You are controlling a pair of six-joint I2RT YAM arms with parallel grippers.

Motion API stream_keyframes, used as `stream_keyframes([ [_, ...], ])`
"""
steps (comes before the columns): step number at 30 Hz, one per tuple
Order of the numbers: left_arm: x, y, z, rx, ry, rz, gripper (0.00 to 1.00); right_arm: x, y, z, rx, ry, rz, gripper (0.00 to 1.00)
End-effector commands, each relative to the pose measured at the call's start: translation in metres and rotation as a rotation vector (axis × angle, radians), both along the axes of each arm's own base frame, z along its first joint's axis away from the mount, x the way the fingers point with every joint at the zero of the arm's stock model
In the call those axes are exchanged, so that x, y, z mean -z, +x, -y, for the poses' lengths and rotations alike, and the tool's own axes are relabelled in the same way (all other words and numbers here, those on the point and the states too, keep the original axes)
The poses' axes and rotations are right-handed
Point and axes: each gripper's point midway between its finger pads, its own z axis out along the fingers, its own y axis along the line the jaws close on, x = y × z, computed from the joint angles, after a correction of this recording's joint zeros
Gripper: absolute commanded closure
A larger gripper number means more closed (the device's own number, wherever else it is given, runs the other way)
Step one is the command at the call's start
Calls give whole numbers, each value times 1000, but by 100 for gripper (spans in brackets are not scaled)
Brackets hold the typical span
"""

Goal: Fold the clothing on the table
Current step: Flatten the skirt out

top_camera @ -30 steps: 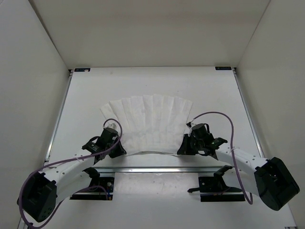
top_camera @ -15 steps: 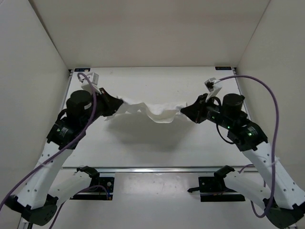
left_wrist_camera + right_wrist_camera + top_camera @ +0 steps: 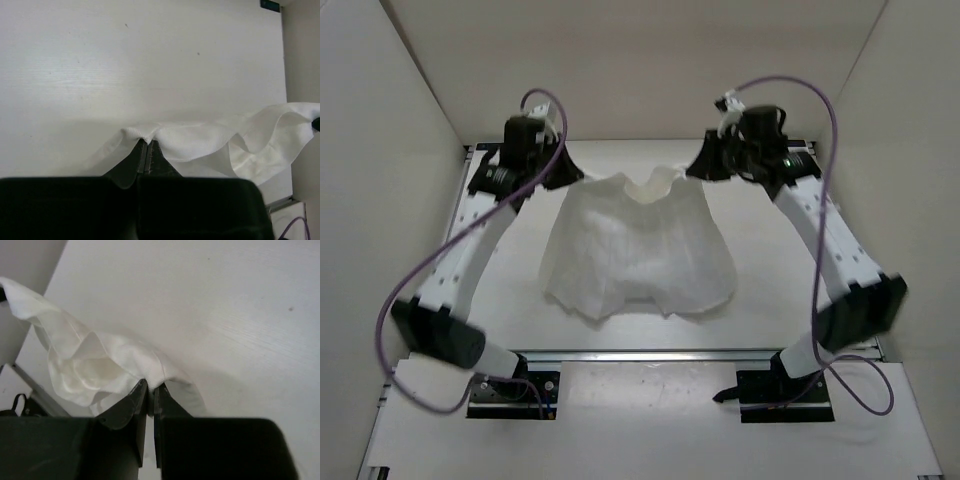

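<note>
Left pincer (image 3: 570,172): clamped tight on one top corner of the clothing (image 3: 640,250), with the fabric bunched into a small peak at the fingertips (image 3: 131,162). No gap visible between the jaws.

Right pincer (image 3: 698,168): likewise clamped on the opposite top corner, with a fold of cloth nipped between near-touching tips.

Position of both: out at the far end of the tabletop (image 3: 770,270), well apart from each other, left arm on the left side and right arm on the right.

Clothing: strung between the two pincers along its top edge, which sags and curls in the middle. Remainder spread out broad toward the near rail (image 3: 670,353), widening to a wavy lower hem. Faint crease lines across the surface. Shadow along the lower left edge. Cannot tell whether the hem touches the tabletop.

Purple cables (image 3: 400,300): looped along both arms.
</note>
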Motion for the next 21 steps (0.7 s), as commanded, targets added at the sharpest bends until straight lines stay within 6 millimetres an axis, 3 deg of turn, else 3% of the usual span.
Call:
stream_keyframes([
  [1,-48,72,-7,-24,-22,65,100,-52,73,2,56,-73,125,100],
  [2,-77,88,-5,-23,-24,100,100,-106,73,5,66,-51,214,100],
  [3,-119,88,-7,-32,-44,174,100,-130,87,8,72,-44,255,100],
  [4,-117,100,-5,-30,-39,168,100,-144,89,6,59,-24,282,100],
  [5,-134,99,-4,-19,-64,199,100,-159,93,13,74,-2,311,100],
  [6,-135,99,-3,-11,-71,206,100,-161,90,15,69,15,315,100],
  [7,-116,103,-1,-10,-61,174,100,-137,99,18,80,-1,274,100],
  [8,-119,92,-3,-18,-49,195,100,-141,89,21,86,-3,293,100],
  [9,-104,82,1,-11,-49,195,100,-103,96,16,87,-20,244,100],
  [10,-90,81,1,-15,-52,185,100,-76,92,14,85,-10,222,99],
  [12,-33,64,4,0,-59,135,100,-39,81,11,67,25,164,100],
  [13,3,55,0,-11,-38,89,100,-5,73,11,72,17,97,100],
  [14,51,43,-1,-10,-20,9,100,29,63,12,80,-6,45,100],
  [15,64,32,0,-5,-24,-7,100,67,50,13,94,-21,-28,100],
  [16,101,16,-2,-6,-19,-69,100,85,43,16,109,-32,-63,100],
  [17,124,7,-4,-10,-9,-108,100,117,27,17,117,-34,-122,100],
  [19,187,-29,-6,-6,17,-207,100,167,1,23,150,-39,-228,100],
  [21,232,-56,-11,-1,45,-300,100,225,-36,32,182,-91,-373,100],
])
